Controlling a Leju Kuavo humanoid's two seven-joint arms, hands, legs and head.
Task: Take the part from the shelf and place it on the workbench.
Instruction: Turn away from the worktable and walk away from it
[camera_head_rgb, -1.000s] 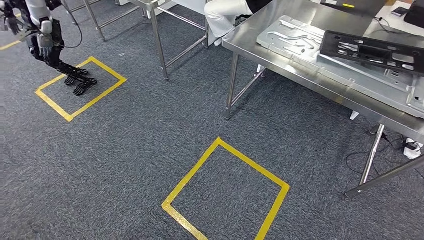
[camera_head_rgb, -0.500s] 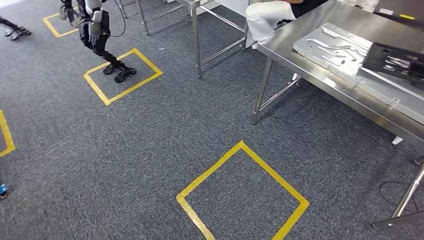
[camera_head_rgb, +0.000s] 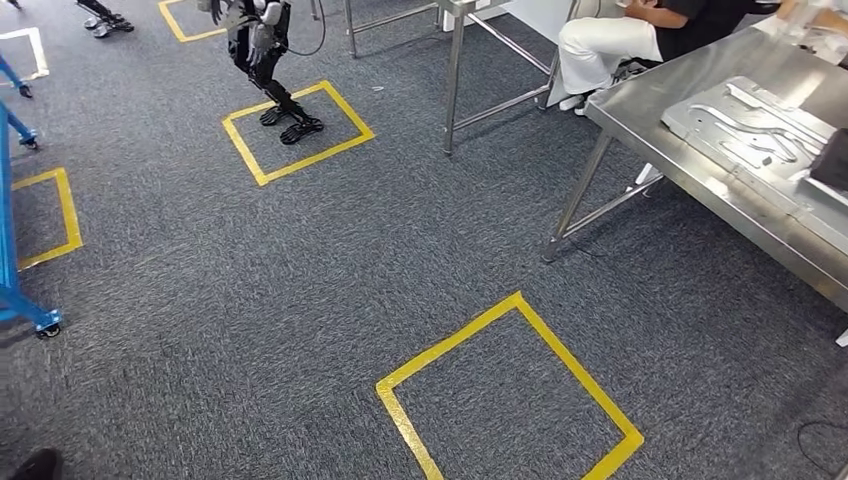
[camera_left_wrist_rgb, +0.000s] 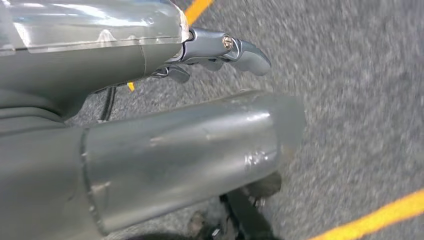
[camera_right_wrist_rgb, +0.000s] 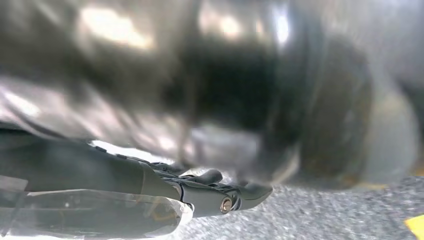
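The steel counter (camera_head_rgb: 640, 135) sat off to the right with a silver stamped part (camera_head_rgb: 745, 128) lying flat on top, and a seated person (camera_head_rgb: 640, 35) was just behind it. The left robot hand (camera_left_wrist_rgb: 210, 55) hung over grey carpet, fingers loosely apart, holding nothing. The right robot hand (camera_right_wrist_rgb: 220, 192) was open, holding nothing

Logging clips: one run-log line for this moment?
phase: walking | left hand: holds nothing | right hand: holds nothing | workbench: right of view | floor: yellow square ahead
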